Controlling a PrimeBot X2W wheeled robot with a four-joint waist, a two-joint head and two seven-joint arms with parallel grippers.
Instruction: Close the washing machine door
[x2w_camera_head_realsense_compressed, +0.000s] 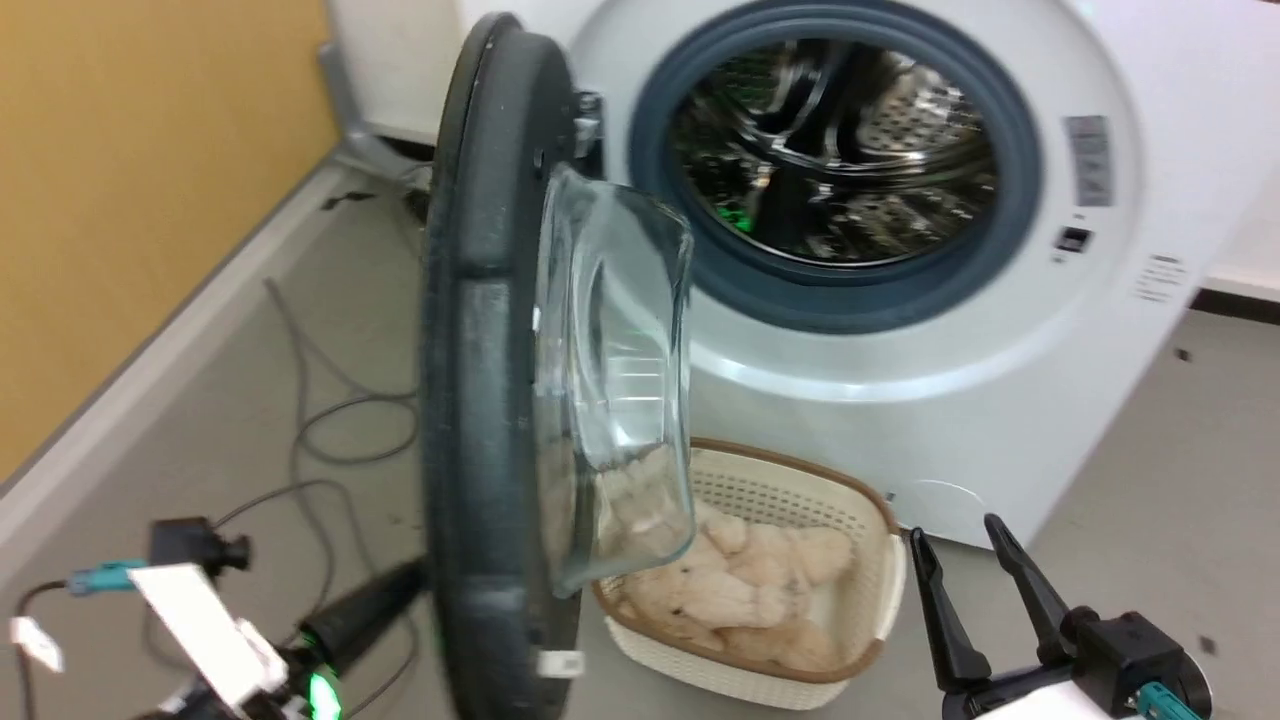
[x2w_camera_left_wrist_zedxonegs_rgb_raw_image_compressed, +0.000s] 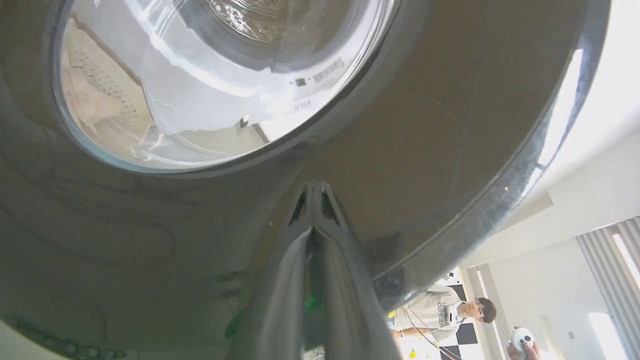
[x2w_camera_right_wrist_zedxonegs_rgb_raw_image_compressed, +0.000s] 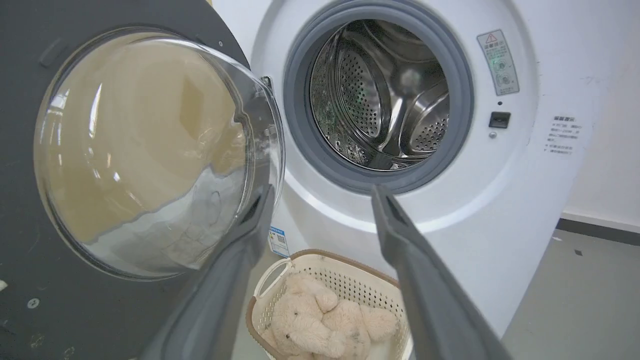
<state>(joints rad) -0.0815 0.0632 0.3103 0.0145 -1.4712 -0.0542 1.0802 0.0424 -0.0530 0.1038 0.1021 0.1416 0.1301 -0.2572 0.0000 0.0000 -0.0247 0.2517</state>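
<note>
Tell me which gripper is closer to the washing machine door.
Left. The left gripper, shut, has its tips against the dark outer face of the washing machine door, seemingly touching. The right gripper, open, hangs apart on the door's glass side, to the right of the basket.

The grey floor (x2w_camera_head_realsense_compressed: 1150, 480) carries the white washing machine (x2w_camera_head_realsense_compressed: 900, 330) at 1 o'clock in the head view. A cream laundry basket (x2w_camera_head_realsense_compressed: 690, 672) stands just in front of it, at 6 o'clock. Loose grey cables (x2w_camera_head_realsense_compressed: 345, 460) loop across the floor at 9 o'clock.
</note>
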